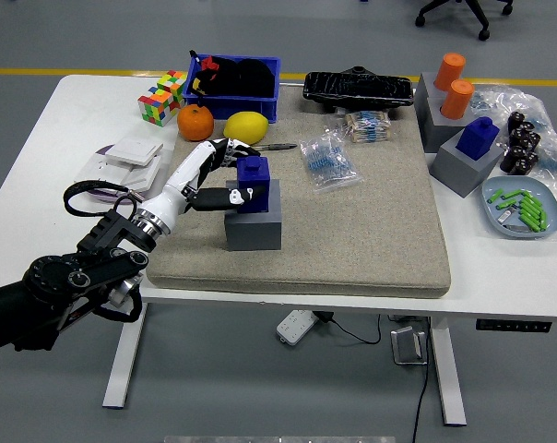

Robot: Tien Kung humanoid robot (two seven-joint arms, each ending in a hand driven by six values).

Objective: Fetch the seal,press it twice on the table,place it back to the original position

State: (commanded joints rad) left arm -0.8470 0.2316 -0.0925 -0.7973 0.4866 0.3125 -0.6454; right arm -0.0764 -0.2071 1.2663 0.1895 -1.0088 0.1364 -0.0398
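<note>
Left of the frame's centre, on the beige mat (352,231), my left hand (209,180) is closing its fingers (225,148) around the blue seal (253,173), thumb low on its front and the others curling over its back. The seal is held upright at the square opening of the grey block holder (254,223), its knobbed top standing proud of the rim.

In the upper part of the frame, a blue plastic bin (260,97) is holding dark objects and something red. At the upper right, a taller grey holder (429,111) is carrying two orange cylinders (455,85), and beside it another grey holder (463,164) is carrying a second blue seal (480,135). At the right edge, a pale blue oval dish (551,214) is holding small green pieces.

The mat is looking coarse and felt-like, with rounded corners. On it are lying two clear bags of small blue parts (328,159) and a dark pen (271,146). Near the bin are sitting a smooth yellow lemon (247,126), an orange (195,121) and a multicoloured puzzle cube (161,96). A glossy black tray (358,89) is lying along the mat's far edge.

The white table (57,157) is standing on a grey floor crossed by a yellow line (20,71), with a power strip (297,323) underneath.
</note>
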